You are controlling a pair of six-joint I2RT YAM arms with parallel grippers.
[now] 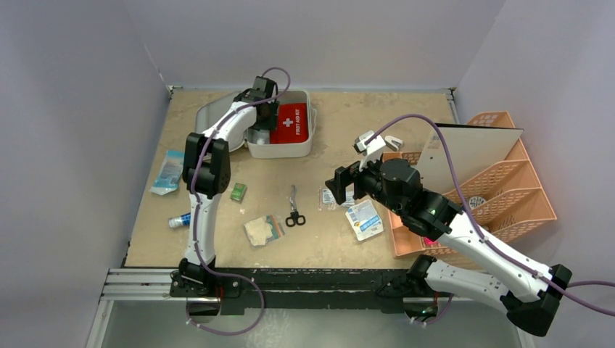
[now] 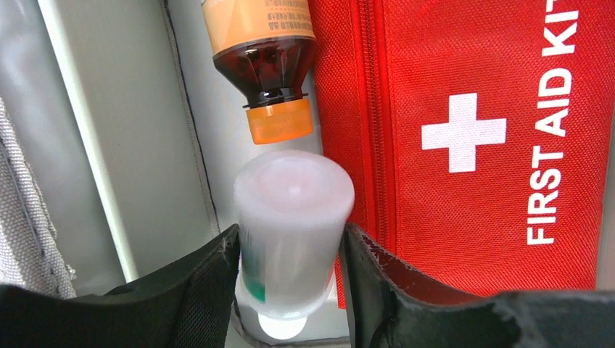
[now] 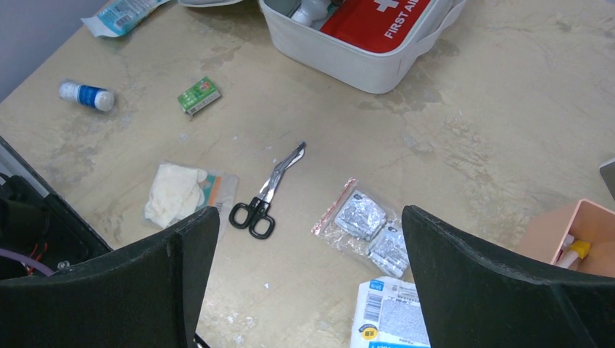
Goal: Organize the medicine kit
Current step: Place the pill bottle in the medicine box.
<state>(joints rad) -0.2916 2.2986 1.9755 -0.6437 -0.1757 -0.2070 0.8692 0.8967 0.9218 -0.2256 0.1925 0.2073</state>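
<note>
Left hand [image 2: 290,239] is just letting go of the bottle [image 2: 294,196] inside the kit [image 1: 283,151]. Right hand [image 3: 310,217] wide open, empty.

"FIRST AID KIT" in white on red pouch [image 2: 464,217], white cross [image 2: 463,133] beside

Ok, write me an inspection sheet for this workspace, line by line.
Surface: tan tabletop, stained and scuffed.
Job's things: medicine kit open at far left, holding red pouch, brown bottle, white-capped bottle.
Clutter: scissors, green box, gauze packet, tube, blue packet, foil sachets, labelled packet, loose on table.
Grippers: left claw opening around white-capped bottle inside kit; right claw open, empty, above table.
Cables: purple cables loop along both arms.
Surroundings: plain walls; peach organizer at right, holding a board.
</note>
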